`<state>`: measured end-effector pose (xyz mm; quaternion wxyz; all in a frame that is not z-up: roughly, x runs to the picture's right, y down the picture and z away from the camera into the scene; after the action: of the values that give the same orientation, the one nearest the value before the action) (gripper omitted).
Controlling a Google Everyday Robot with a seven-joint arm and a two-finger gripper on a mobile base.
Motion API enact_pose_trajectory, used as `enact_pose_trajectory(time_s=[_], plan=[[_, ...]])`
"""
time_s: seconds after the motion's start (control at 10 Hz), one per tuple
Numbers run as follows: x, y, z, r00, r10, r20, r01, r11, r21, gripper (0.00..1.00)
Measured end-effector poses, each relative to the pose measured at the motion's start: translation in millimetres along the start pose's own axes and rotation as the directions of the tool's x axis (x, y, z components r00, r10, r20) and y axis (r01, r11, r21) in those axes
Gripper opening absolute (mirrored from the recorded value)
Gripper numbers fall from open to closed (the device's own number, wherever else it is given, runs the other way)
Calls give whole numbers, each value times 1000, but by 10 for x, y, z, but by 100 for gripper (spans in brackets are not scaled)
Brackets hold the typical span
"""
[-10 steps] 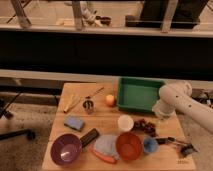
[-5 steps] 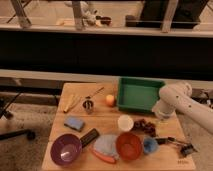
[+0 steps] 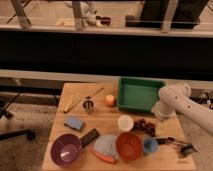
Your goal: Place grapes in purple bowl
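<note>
While holding the tool [image 3: 161, 118] released above the right side of the bench [image 3: 106, 118], locate the grapes [image 3: 144, 126] just left of it, beside the white cup [image 3: 125, 123]; then carry far left to the purple bowl [image 3: 66, 149].

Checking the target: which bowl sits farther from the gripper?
The purple bowl, leftmost in the front row. The orange-red bowl lies closer to the gripper, which hangs by the grapes at right.

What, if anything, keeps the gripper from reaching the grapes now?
Probably nothing, so yes: the gripper hangs close beside the grapes with nothing between them; the white cup sits on their other side.
</note>
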<state>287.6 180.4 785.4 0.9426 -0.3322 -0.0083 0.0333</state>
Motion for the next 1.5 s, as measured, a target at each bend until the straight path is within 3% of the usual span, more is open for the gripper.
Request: enact_pose_trajectory(time_s=[1.5], plan=[[100,41,244,994,-101,-39,100,995,-16,80]])
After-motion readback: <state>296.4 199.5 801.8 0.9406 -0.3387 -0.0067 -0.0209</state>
